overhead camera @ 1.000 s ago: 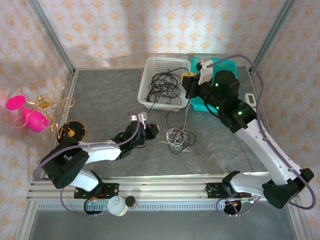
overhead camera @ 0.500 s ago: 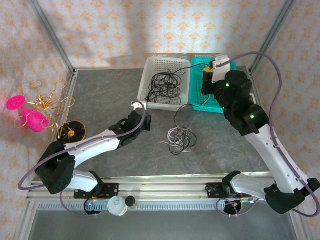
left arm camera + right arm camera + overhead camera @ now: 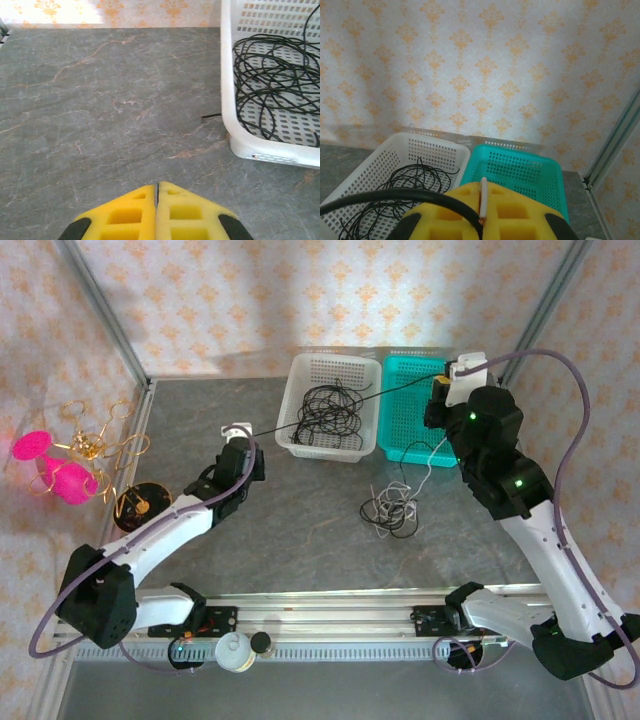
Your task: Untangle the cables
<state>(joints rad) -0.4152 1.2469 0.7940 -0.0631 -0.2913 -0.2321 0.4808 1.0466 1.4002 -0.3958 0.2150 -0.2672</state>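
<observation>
Top view: black cable drawn taut, with its long axis running from 9 to 3 o'clock over the white basket. Left gripper, pads pressed together, appears to pinch its 9 o'clock end. Right gripper is clamped on the other end together with a white cord. The remaining tangle lies on the table at 7 o'clock from the right gripper, the nearer arm.
</observation>
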